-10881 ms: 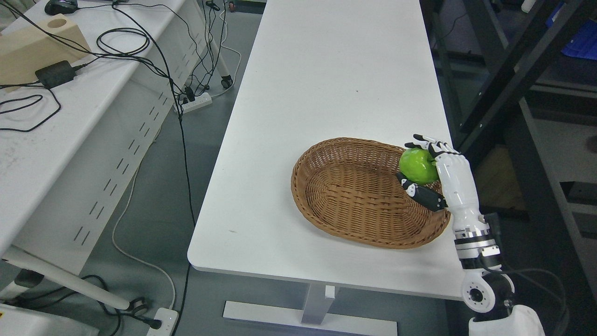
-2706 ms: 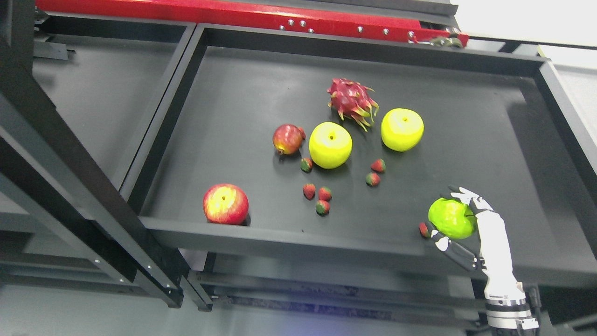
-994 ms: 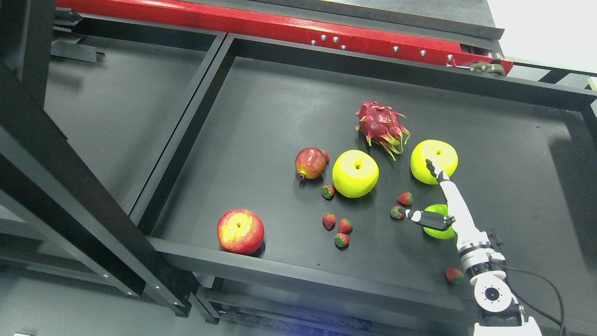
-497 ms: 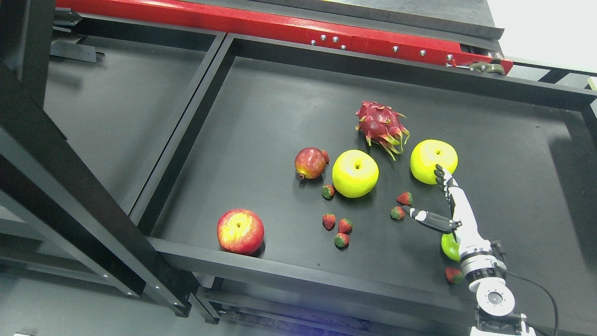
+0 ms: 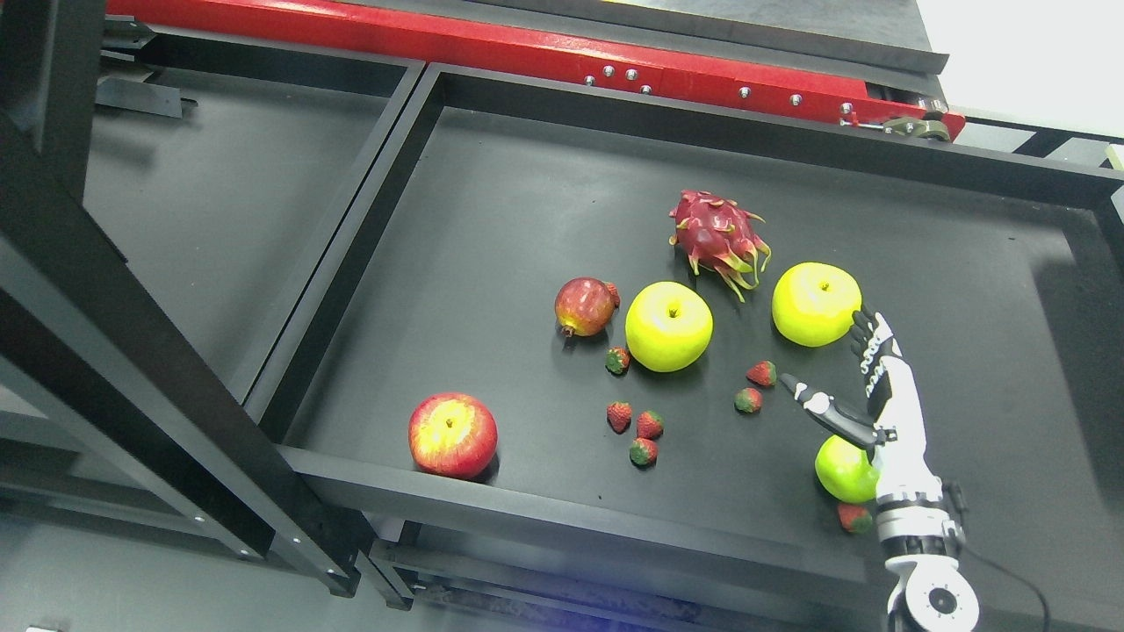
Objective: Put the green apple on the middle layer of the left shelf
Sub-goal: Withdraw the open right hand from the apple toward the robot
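Green apple point(image 5: 840, 468) down on the black shelf floor point(image 5: 492, 228), near the front lip at the right, partly covered by the wrist of the right robot hand point(image 5: 865, 386). Touching, or all but touching, a small strawberry point(image 5: 852, 517) just in front of it; hard to say which. Looks set down and let go: robot hand above and beyond the apple, fingers point(image 5: 871, 338) straight and spread wide, thumb out to the left, nothing gripped. Probably opened that far so as to clear the round fruit without nudging it into a roll.

Further back, fingertips close to a yellow apple point(image 5: 816, 303); contact not discernible. Beside that, a second yellow apple point(image 5: 669, 326), a dragon fruit point(image 5: 718, 235) behind the pair, a small reddish fruit point(image 5: 584, 306) to the left, loose strawberries scattered between. Red apple point(image 5: 452, 434) well apart, hard against the front rim.

Right side of the green apple hidden behind the wrist. Forearm cut off at the bottom edge. No sign of the left robot hand. Which layer of the shelf this is: not readable from here, other levels mostly out of frame.
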### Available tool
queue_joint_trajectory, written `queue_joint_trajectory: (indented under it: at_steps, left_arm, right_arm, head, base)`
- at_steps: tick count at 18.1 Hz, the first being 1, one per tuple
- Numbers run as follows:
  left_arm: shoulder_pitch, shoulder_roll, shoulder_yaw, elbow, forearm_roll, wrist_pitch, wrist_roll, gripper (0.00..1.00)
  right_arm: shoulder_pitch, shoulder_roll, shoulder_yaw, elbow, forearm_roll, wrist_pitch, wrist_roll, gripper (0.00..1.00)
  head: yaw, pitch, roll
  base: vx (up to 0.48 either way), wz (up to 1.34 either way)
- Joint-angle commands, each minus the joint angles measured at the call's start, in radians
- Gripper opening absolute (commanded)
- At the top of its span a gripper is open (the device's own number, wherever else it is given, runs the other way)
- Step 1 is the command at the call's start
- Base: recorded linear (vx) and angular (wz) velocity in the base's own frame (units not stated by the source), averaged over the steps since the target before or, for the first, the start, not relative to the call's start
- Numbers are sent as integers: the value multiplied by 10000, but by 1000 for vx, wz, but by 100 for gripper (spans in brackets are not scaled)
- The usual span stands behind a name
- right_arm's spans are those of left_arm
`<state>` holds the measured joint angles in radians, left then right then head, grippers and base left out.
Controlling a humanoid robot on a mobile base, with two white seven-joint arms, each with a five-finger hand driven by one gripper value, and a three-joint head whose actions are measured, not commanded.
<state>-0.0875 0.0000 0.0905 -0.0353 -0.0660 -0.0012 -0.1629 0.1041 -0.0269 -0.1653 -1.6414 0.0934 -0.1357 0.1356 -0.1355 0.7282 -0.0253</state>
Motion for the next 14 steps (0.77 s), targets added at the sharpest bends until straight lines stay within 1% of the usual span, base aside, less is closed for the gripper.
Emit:
queue_joint_trajectory:
  at_steps: [1, 14]
  left_arm:
    - [0, 175, 0, 0, 0, -4, 3, 100]
    - [0, 175, 0, 0, 0, -4, -12, 100]
  right_arm:
    - [601, 94, 487, -828, -689, -330, -144, 100]
    - [601, 94, 502, -813, -689, -330, -113, 100]
  head:
    - [0, 0, 0]
    - [0, 0, 0]
  base:
    - [0, 0]
    - [0, 0]
